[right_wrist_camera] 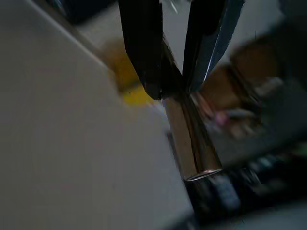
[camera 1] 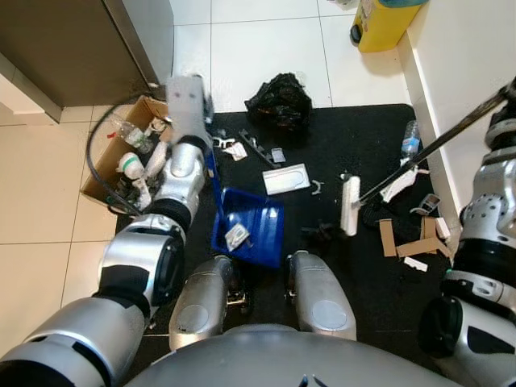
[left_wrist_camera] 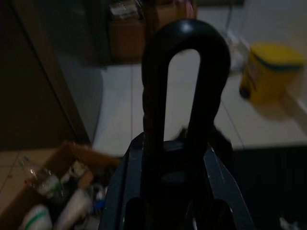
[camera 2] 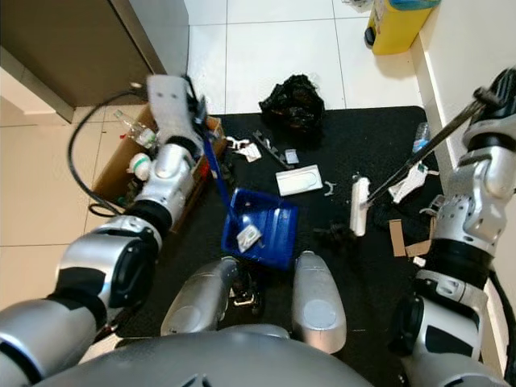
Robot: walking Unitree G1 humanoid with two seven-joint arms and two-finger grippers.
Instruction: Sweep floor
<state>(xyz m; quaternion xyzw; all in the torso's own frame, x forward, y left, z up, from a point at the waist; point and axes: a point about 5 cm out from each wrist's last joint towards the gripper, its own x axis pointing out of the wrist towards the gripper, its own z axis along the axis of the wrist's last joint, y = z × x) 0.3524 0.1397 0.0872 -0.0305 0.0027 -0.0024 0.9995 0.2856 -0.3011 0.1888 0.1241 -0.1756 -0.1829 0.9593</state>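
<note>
A blue dustpan point(camera 1: 256, 222) stands on the black mat point(camera 1: 355, 133) just ahead of my knees, with a white scrap point(camera 1: 236, 235) in it. Its long blue handle point(camera 2: 214, 165) rises to my left gripper point(camera 2: 196, 109), which is shut on it; the handle's black loop end point(left_wrist_camera: 184, 36) sticks out past the fingers. My right gripper point(camera 2: 490, 95) is shut on the broom pole point(camera 1: 435, 145), high at the right by the wall. The metal pole end point(right_wrist_camera: 192, 143) runs between its fingers. The white broom head point(camera 1: 350, 205) rests on the mat, right of the dustpan.
Litter lies over the mat: a black bag point(camera 1: 280, 101), a white tray point(camera 1: 286, 179), cardboard pieces point(camera 1: 403, 238), a plastic bottle point(camera 1: 410, 139). A cardboard box point(camera 1: 121, 157) of bottles sits left. A yellow bin point(camera 1: 387, 20) stands far right by the white wall point(camera 1: 476, 56).
</note>
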